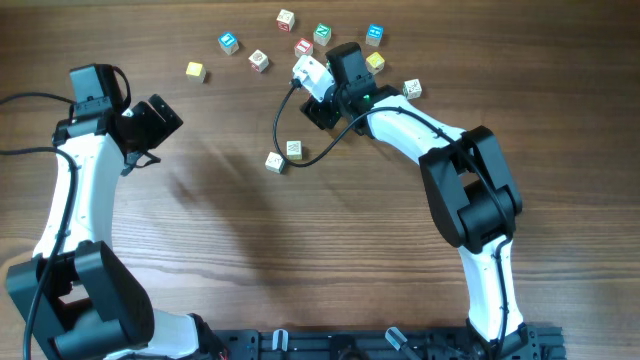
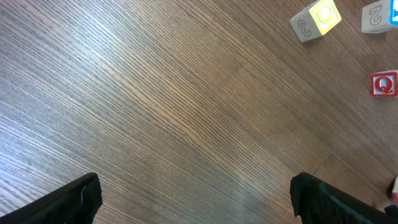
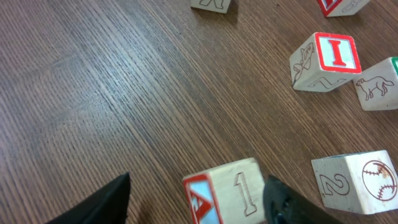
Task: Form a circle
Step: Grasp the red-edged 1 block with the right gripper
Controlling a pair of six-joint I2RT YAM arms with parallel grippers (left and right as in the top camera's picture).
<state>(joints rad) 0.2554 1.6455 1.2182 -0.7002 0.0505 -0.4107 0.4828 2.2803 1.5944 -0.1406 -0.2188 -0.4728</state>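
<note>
No circle shows in any view; the little letter cubes lie scattered across the far part of the table. My right gripper (image 1: 340, 66) sits among them, and its own body hides the jaws from overhead. In the right wrist view the right gripper (image 3: 198, 188) is open around a pale cube marked 1 (image 3: 231, 190) with a red-and-blue side face. The right finger (image 3: 281, 200) touches that cube, while the left finger stands well clear of it. A green-faced cube (image 1: 322, 33) lies just beyond. My left gripper (image 1: 138, 155) (image 2: 196, 205) is wide open over bare wood.
Close to the right jaws are a red I cube (image 3: 326, 61), a cube with an animal drawing (image 3: 376, 84) and a cube marked 2 (image 3: 357, 180). Two pale cubes (image 1: 284, 155) lie apart at mid-table. A yellow cube (image 2: 316, 20) and a red Q cube (image 2: 384, 84) lie ahead of the left gripper.
</note>
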